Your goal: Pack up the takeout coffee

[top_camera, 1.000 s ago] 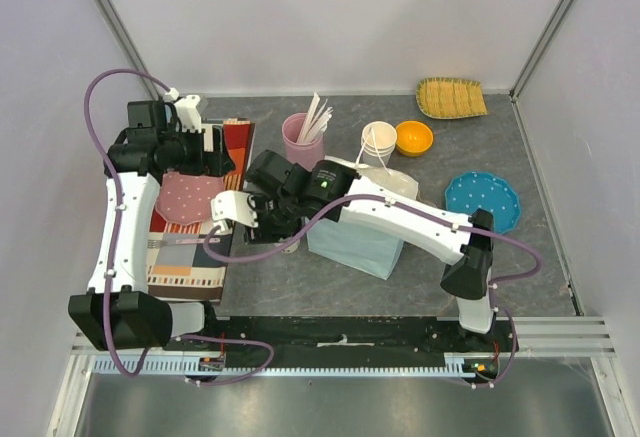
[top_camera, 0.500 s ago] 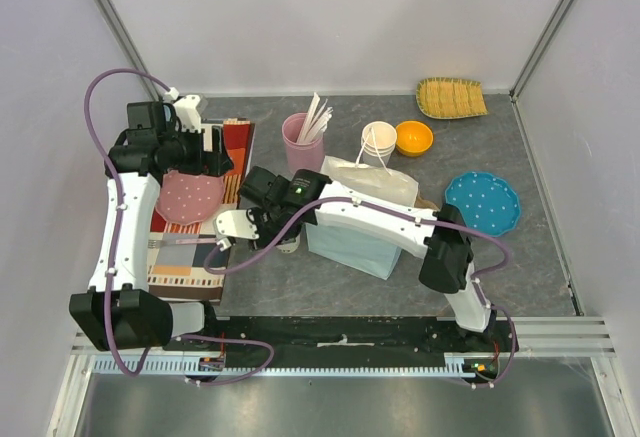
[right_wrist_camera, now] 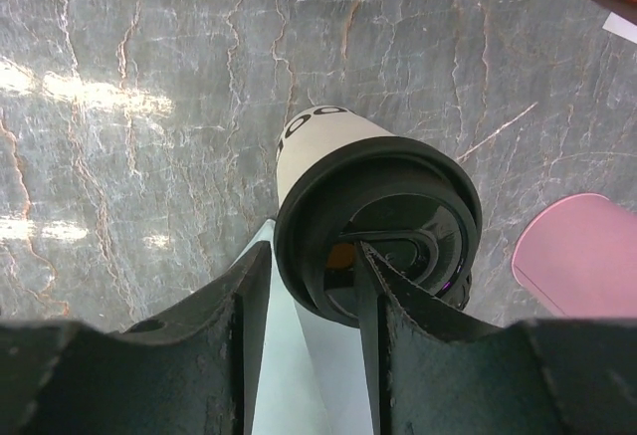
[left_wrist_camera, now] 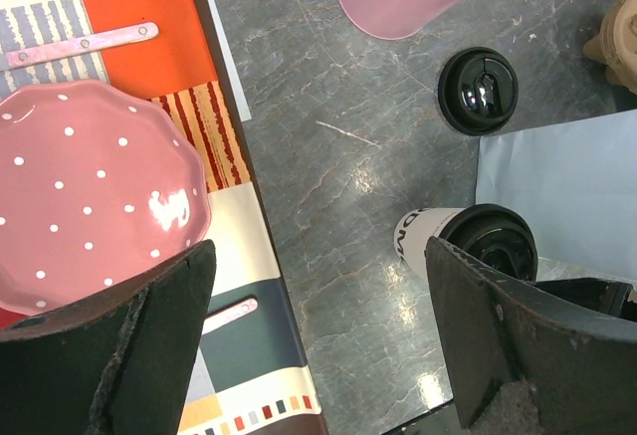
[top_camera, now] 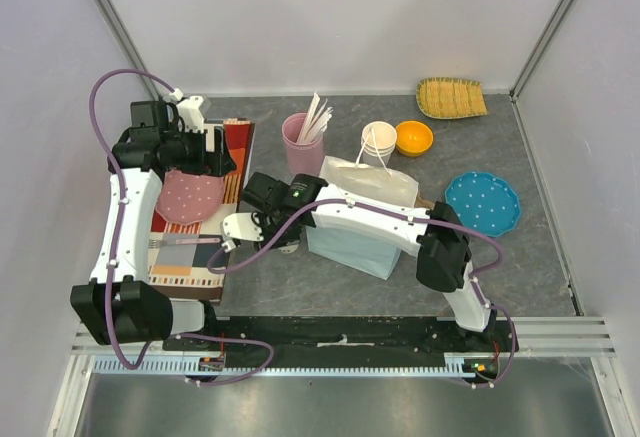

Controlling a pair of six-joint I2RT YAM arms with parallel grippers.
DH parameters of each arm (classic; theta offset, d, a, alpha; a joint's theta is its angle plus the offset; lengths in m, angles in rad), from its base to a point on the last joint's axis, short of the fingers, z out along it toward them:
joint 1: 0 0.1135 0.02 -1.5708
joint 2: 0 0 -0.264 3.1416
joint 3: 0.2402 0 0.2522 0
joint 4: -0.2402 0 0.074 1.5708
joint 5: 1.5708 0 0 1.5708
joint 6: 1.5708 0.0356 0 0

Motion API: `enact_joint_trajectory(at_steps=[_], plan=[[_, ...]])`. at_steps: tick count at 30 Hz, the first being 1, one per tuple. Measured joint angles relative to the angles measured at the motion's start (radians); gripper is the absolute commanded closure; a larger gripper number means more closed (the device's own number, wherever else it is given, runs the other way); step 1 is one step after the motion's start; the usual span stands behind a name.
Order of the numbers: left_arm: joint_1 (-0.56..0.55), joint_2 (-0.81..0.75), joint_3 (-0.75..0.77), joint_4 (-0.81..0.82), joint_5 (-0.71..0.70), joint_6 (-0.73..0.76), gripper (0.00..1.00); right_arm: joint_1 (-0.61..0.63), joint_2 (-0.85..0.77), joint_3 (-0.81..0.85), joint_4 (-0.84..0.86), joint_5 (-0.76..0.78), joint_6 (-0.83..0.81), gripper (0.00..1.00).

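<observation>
Grey counter, takeout coffee just beside blue bag, R pincer narrow over its lid, can't tell if gripping, L pincer wide: I'd clamp below lid, lift level.

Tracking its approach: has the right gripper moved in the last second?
Yes: the right gripper shifted nearer the robot, away from the tall pink plastic cup.
</observation>
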Motion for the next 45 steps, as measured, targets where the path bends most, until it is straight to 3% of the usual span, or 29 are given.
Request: enact_joint_trajectory(at_steps=[7,18,30,45], plan=[[0.002,0.001,0.0,0.0,0.015,0.0,0.08,0.0,-0.002,-0.011,0.006,-0.001,0.019,0.72],[0.005,0.002,0.0,-0.001,0.027,0.001,0.08,0.0,-0.002,-0.017,0.014,0.0,0.027,0.81],[0.005,0.002,0.0,-0.001,0.031,0.001,0.08,0.0,-0.004,0.0,0.008,-0.014,0.054,1.0],[0.005,0.002,0.005,-0.001,0.05,0.001,0.08,0.023,-0.036,0.172,-0.055,-0.068,0.167,1.0]])
